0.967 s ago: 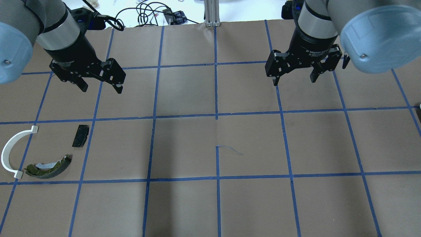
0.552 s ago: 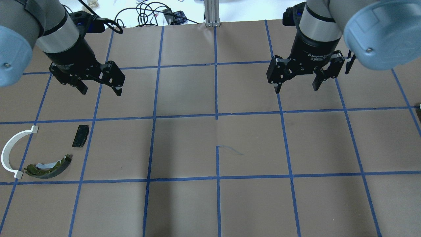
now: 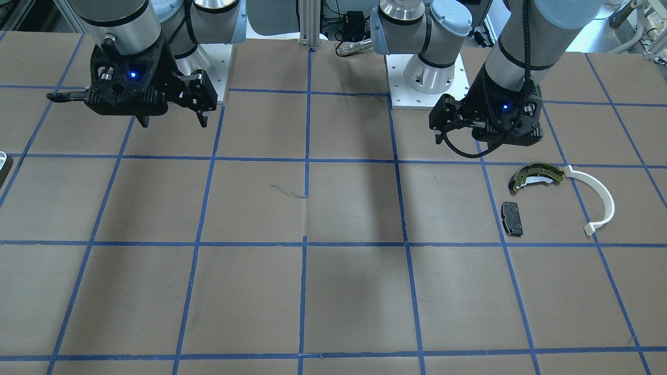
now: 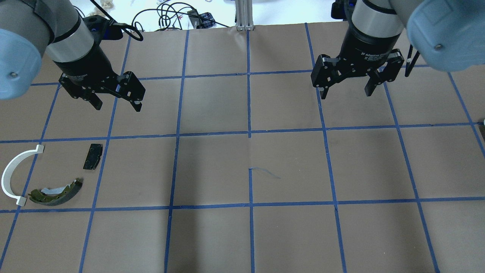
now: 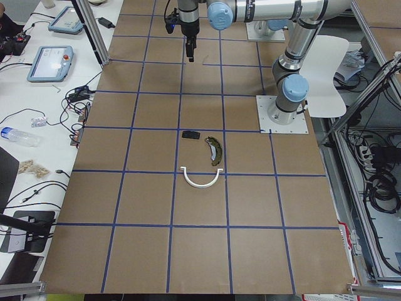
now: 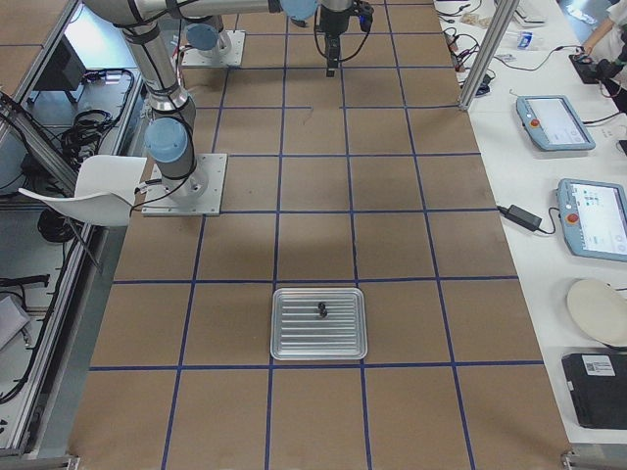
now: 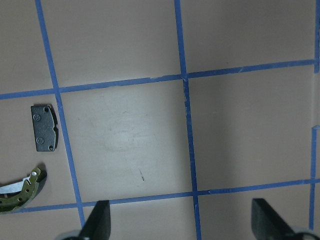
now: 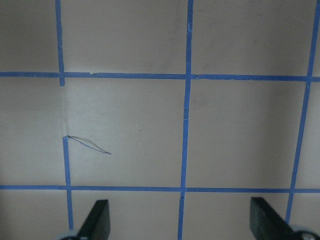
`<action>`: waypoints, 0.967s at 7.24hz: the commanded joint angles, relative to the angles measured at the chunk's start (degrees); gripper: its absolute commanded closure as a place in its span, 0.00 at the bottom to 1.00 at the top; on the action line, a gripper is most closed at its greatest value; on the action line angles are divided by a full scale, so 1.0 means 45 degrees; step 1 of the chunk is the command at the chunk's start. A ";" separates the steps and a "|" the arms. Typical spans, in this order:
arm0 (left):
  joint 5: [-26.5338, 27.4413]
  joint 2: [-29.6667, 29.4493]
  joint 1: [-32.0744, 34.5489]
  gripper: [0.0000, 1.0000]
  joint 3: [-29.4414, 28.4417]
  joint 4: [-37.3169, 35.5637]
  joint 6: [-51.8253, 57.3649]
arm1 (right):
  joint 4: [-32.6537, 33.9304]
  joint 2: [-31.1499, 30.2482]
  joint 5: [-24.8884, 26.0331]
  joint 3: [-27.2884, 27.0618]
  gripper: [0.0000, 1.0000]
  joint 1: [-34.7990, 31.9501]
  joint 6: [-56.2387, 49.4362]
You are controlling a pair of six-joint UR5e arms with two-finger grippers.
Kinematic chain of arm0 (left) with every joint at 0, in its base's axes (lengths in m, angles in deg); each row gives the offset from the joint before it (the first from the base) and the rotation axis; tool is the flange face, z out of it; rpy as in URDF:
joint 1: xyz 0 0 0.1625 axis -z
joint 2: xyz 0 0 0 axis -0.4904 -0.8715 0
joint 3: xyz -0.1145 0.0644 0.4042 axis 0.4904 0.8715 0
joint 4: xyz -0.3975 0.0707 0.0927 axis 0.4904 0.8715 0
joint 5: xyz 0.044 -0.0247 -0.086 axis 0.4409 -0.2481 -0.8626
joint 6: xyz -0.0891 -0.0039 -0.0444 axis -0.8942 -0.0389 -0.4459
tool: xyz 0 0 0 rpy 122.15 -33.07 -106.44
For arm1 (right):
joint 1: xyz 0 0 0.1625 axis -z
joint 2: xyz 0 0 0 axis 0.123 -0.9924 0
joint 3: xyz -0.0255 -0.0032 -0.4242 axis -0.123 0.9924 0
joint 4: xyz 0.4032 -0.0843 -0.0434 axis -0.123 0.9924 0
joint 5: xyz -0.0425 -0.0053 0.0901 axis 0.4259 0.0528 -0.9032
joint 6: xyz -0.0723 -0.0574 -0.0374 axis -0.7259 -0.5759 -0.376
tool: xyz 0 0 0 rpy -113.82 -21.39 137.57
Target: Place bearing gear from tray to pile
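The bearing gear (image 6: 321,310) is a small dark part on the silver ribbed tray (image 6: 294,343), far off at the table's right end. Only the tray's corner (image 4: 483,124) shows in the overhead view. The pile lies at the left: an olive-and-black brake shoe (image 4: 57,192), a white arc strip (image 4: 11,172) and a black pad (image 4: 93,156). My left gripper (image 4: 117,106) is open and empty, in the air beyond the pile. My right gripper (image 4: 346,94) is open and empty, in the air over the table's far right part, well short of the tray.
The brown paper table cover (image 4: 250,235) has a blue tape grid and a small torn tape strip (image 4: 265,172) at the middle. Cables (image 4: 170,15) lie beyond the far edge. A metal post (image 4: 244,15) stands at the back middle.
My right arm has risen slightly. My left gripper has edged a little downward in the view. Both grippers stay open.
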 commanded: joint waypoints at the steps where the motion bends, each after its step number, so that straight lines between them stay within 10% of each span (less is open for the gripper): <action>1: 0.0007 0.0010 0.0000 0.00 0.0039 0.0039 0.0016 | 0.0349 -0.0005 0.0107 0.0043 0.00 0.0185 -0.0033; 4: 0.0007 0.0184 -0.0020 0.00 0.0545 -0.0137 0.0016 | 0.0723 0.0111 0.0088 -0.0113 0.00 0.0575 -0.1200; 7: 0.0007 0.0206 -0.0020 0.00 0.0801 -0.0196 0.0016 | 0.0723 0.0151 0.0106 -0.0600 0.00 0.4583 -0.6918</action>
